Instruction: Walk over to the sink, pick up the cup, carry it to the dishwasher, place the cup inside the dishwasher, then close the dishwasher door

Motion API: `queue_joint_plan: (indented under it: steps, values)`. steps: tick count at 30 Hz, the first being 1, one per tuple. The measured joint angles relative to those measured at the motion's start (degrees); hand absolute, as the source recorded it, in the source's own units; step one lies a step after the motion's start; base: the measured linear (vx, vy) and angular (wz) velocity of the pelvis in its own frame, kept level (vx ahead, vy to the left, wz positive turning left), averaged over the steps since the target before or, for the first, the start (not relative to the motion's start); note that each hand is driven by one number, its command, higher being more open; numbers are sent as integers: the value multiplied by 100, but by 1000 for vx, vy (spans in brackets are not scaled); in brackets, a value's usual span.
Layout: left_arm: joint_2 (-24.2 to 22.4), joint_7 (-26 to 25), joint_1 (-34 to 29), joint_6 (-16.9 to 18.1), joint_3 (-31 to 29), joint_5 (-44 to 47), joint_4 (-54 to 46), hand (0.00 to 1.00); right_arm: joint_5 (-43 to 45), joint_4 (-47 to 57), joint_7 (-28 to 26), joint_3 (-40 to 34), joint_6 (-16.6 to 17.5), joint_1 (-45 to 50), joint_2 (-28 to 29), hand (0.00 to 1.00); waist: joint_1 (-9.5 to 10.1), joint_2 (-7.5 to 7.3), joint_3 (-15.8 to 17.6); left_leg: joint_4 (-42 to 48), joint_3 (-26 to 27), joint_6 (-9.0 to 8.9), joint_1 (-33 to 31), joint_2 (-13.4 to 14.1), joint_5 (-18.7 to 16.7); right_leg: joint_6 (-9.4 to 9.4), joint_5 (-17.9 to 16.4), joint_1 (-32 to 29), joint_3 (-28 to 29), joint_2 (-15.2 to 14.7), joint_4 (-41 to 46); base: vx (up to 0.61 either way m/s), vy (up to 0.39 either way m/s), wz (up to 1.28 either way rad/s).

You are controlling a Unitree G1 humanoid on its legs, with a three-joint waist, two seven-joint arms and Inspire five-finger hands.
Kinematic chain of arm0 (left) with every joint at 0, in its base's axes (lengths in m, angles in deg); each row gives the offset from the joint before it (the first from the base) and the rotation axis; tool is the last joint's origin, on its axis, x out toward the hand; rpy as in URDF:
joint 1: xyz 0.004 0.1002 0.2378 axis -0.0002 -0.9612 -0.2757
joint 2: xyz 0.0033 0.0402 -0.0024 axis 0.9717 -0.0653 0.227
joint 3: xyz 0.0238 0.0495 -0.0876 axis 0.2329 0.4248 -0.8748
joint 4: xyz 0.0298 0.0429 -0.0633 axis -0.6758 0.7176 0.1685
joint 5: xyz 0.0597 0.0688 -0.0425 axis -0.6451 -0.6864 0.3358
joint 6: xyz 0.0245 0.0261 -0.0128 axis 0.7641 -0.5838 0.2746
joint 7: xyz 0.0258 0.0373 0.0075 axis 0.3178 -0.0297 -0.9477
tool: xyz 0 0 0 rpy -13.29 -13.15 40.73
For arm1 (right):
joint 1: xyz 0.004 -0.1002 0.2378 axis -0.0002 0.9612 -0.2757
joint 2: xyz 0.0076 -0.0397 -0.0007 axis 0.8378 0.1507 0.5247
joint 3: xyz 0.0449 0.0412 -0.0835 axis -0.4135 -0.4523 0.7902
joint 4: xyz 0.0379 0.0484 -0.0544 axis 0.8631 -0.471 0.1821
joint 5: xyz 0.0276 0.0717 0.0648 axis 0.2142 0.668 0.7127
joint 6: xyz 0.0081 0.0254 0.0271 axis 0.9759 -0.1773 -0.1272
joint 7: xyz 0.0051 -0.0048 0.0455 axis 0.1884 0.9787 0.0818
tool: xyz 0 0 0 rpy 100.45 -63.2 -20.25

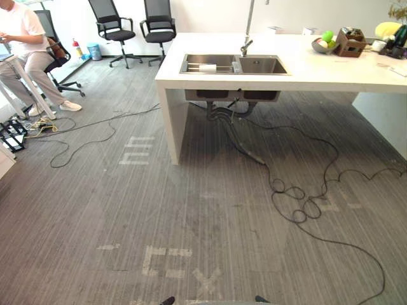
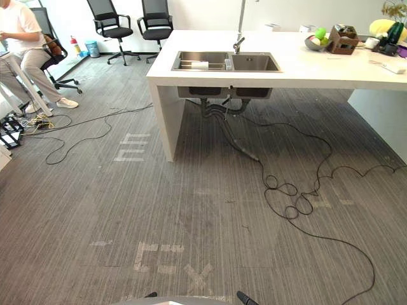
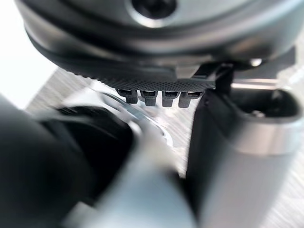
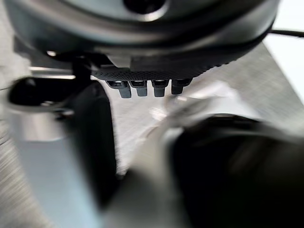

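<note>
Dark fingers of the left hand hang in a straight, loose row below the palm in the left wrist view, with nothing between them and the thumb. The right hand matches it in its own wrist view: its fingers are relaxed and hold nothing. Past both hands lies grey striped floor.

In the head views that floor stretches away from the robot, with pale tape marks on it near and to the left.

Far across it stands a long white counter that runs off to the right. A steel sink with two basins is set into the counter's left end, with a tap behind the divider. The cup, a small white shape, appears to lie on its side on a rack in the left basin, well apart from both hands. Grey pipes hang below the sink.

Farther right on the counter sit a bowl of fruit and, just beside it, a small wooden box. At the far left a person sits on a chair. Two black office chairs stand by the far wall.
</note>
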Motion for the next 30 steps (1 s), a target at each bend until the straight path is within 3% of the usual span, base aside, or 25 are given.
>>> queue_joint_plan:
  steps: [1, 5, 17, 26, 28, 30]
  values:
    - [-4, 0, 23, 179, 140, -23, 8, 100, -702, 32, 137, 166, 332, -58, -4, 100, 4, -10, 21, -2, -42, 0, 5, -13, 0, 13, 7, 43, -41, -7, -44, -6, -11, 12]
    - [3, 20, 26, 559, 379, -139, 7, 100, -1361, 47, 431, 518, 451, -191, -79, 100, 8, -19, 58, -6, -129, -17, -4, -12, 14, 14, 8, 63, -140, -2, -75, -36, -28, 13]
    - [-12, -471, 29, 1476, 608, -497, 130, 100, -487, -304, 17, 741, 324, -309, -242, 100, -26, -33, 68, -9, -174, -32, -36, -20, 54, -22, 34, 56, -180, 22, -96, -33, -23, 2]
    - [-91, -589, -32, 2277, 553, -489, 228, 100, -15, -408, -425, 775, 580, -303, -260, 100, -26, -88, 169, -9, -139, -30, 29, -35, 59, -22, 64, 96, -140, 10, -74, -40, -13, -2]
    - [-117, -694, -29, 2413, 531, -491, 212, 100, 149, -374, -536, 842, 732, -297, -263, 100, -24, -98, 281, -9, -147, -3, 46, -65, 38, 45, -77, 13, -146, -53, 180, -51, 4, 4]
    - [-140, -718, -48, 2480, 426, -494, 186, 100, 364, -236, -563, 847, 855, -197, -218, 100, -25, -153, 329, -4, -186, 87, 39, -172, -40, 202, -447, -262, -186, -232, 795, -26, 53, 20]
